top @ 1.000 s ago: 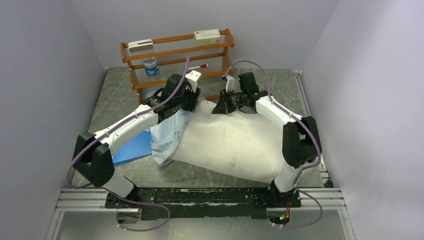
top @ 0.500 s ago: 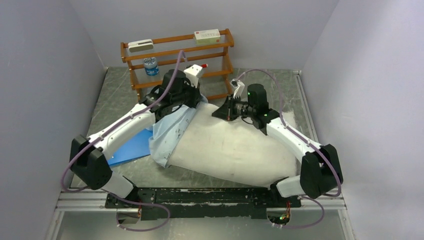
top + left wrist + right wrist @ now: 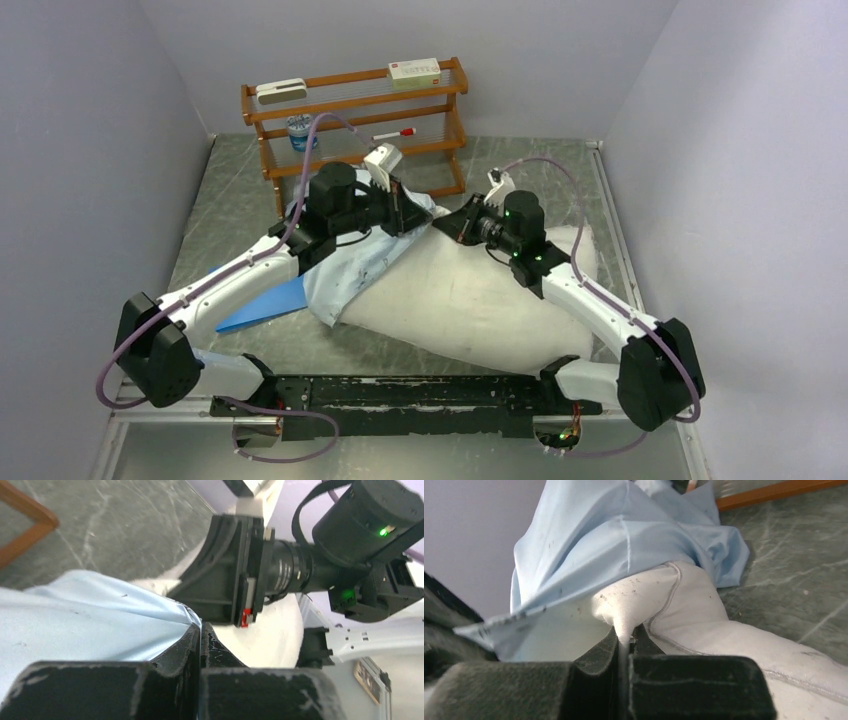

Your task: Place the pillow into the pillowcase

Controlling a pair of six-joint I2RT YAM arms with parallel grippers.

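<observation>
Our left gripper point(image 3: 200, 629) just pinched the pillowcase point(image 3: 90, 615) hem, our right gripper point(image 3: 625, 632) the pillow point(image 3: 634, 600)'s 12 o'clock corner, so sleeving can go on.

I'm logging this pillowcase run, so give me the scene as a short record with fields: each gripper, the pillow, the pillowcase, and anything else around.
left gripper: shut on the edge of the pillowcase
right gripper: shut on a pinch of the pillow
pillow: lying across the table, mostly bare
pillowcase: wrinkled, draped over the pillow's left end only
other items: wooden rack at the far edge; flat blue sheet by the left arm
task state: pillow only partly inside
</observation>
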